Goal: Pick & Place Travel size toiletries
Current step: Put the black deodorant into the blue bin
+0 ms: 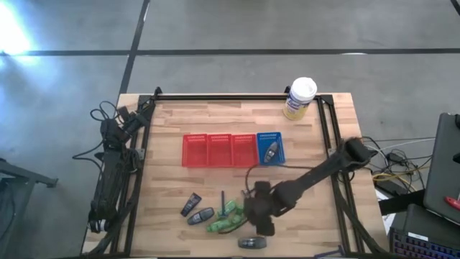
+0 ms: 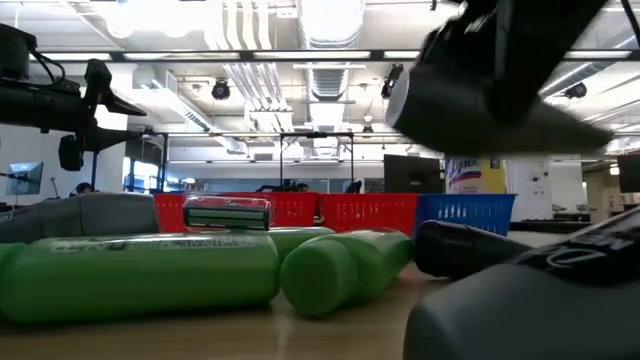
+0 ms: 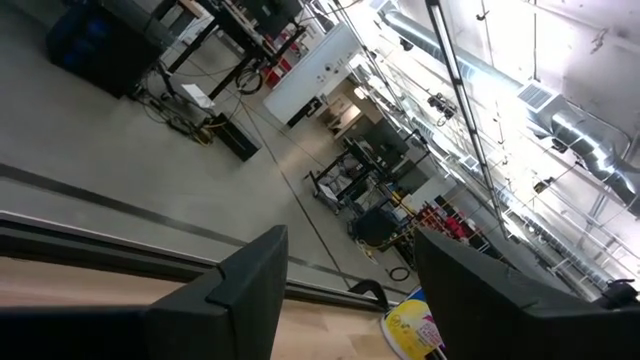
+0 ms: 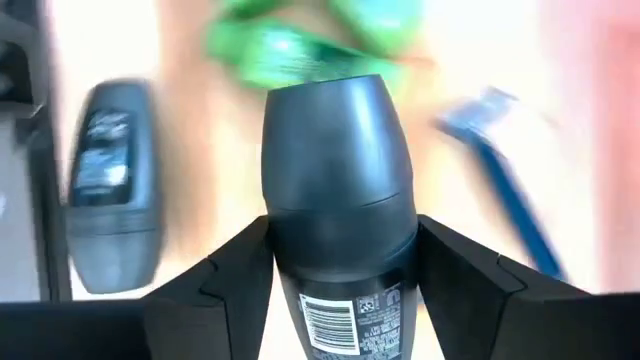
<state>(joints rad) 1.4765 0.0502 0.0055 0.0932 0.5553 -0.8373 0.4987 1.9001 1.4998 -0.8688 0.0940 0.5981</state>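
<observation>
The travel size toiletries lie near the table's near edge. They are two dark grey tubes (image 1: 195,208), bright green pieces (image 1: 226,217), a thin dark razor (image 1: 223,201) and an oval dark bottle (image 1: 251,243). One dark item (image 1: 269,151) lies in the blue basket (image 1: 279,138). My right gripper (image 1: 257,216) is just right of the green pieces, shut on a dark grey roll-on bottle (image 4: 338,160). My left gripper (image 3: 350,270) is open, parked over the table's far left corner on its folded arm (image 1: 108,183). My right gripper pinches the roll-on bottle between its two fingers (image 4: 235,265) on the sides of its lower body (image 4: 335,255), below the cap. The fingers point across the bottle. Its rounded cap end (image 4: 338,120) points toward the green pieces (image 4: 290,50). It is clear of the table.
Three red mesh baskets (image 1: 218,150) and the blue one stand in a row mid-table. A white-lidded yellow canister (image 1: 300,98) stands at the far right corner. A black frame rail (image 1: 237,96) runs round the table. Bare wood lies between the baskets and the toiletries.
</observation>
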